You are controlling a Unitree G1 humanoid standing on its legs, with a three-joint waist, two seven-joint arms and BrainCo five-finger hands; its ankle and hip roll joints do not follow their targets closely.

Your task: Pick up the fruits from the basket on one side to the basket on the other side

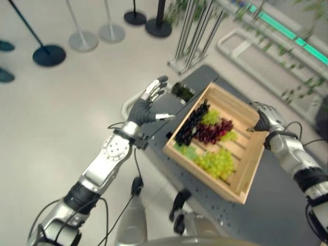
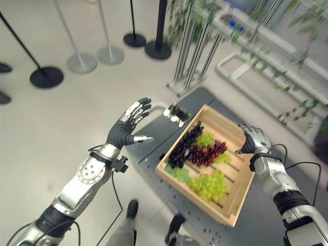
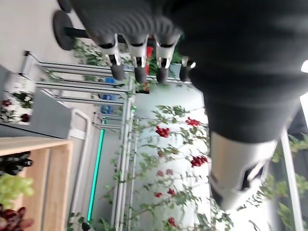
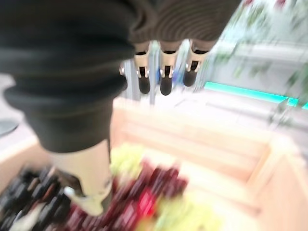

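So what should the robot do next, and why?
Probably lower the right hand onto the red grapes in the crate. That hand hovers open at the crate's far rim, holding nothing, and the red bunch lies closest. The left hand is open, off to the side.

Crate (image 1: 245, 180): pale unfinished wood, slatted, matt. Table (image 1: 277, 215): dark grey, smooth, matt, with small holes along the near edge. Grapes (image 1: 216, 162): smooth skins, faint sheen; floor (image 1: 56, 118): pale, smooth.

Bright, even light washes the pale floor (image 1: 61, 133), and the stanchion bases (image 1: 49, 55) cast only faint shadows. Past my left hand (image 3: 139, 53), glare whitens the wall behind the flowering vines (image 3: 178, 159). A teal light strip (image 1: 287, 31) glows at upper right.
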